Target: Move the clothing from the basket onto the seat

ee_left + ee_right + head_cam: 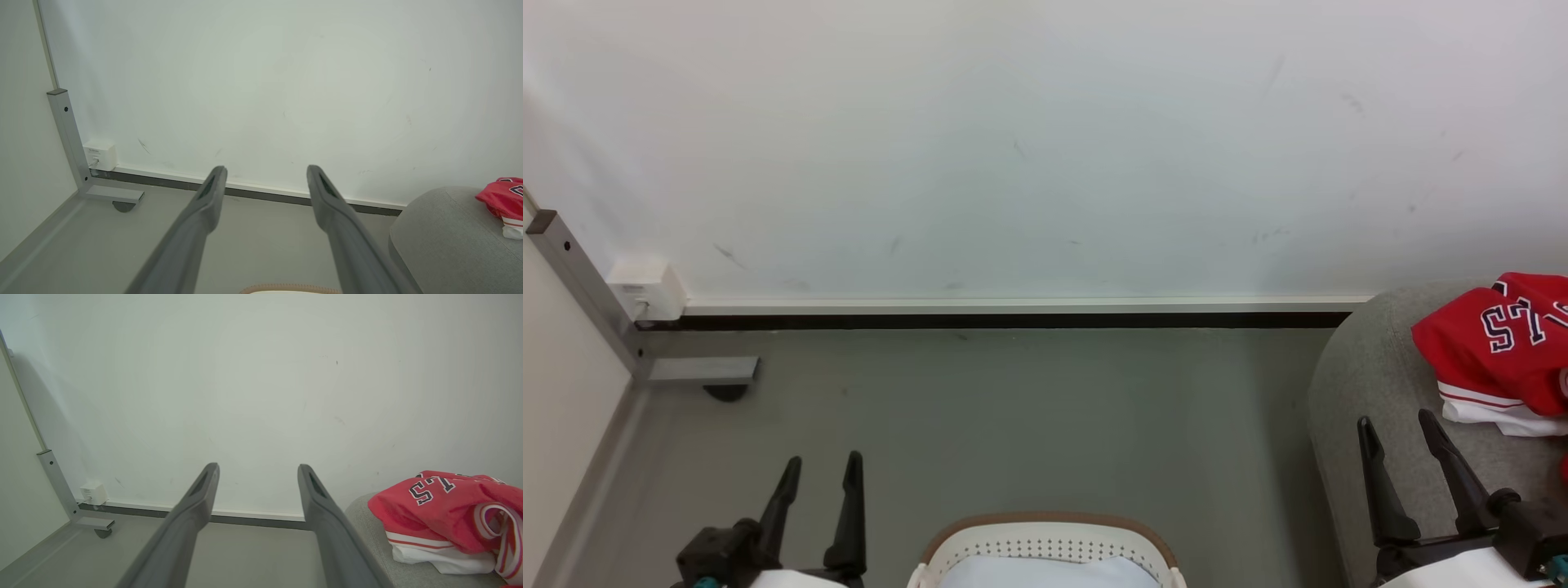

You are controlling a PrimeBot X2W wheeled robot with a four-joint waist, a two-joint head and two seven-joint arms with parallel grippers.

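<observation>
Two claws, both spread wide and holding nothing: left gripper at 7 o'clock in the head view, right gripper at 4 o'clock, poised over the rounded end of the seat

Clothing: red heap, navy lettering uppermost, lying on the seat at 3 o'clock, white hem turned toward the right gripper, near it but apart

Basket: 6 o'clock, between the arms, mostly cut off by the frame edge. No red in the part that shows. Pale bluish surface inside; cannot tell whether it is fabric or the basket's bottom

Risks, as I judge them:
- Heap sits near the seat's curved end. A sweep of the right gripper toward 3 o'clock could hook the loose hem and drag the pile off onto the floor
- If that pale surface is a garment, calling the job finished would leave a piece behind
- Reaching blind toward 6 o'clock, either open claw could catch the basket's rim and tip or shove it
</observation>
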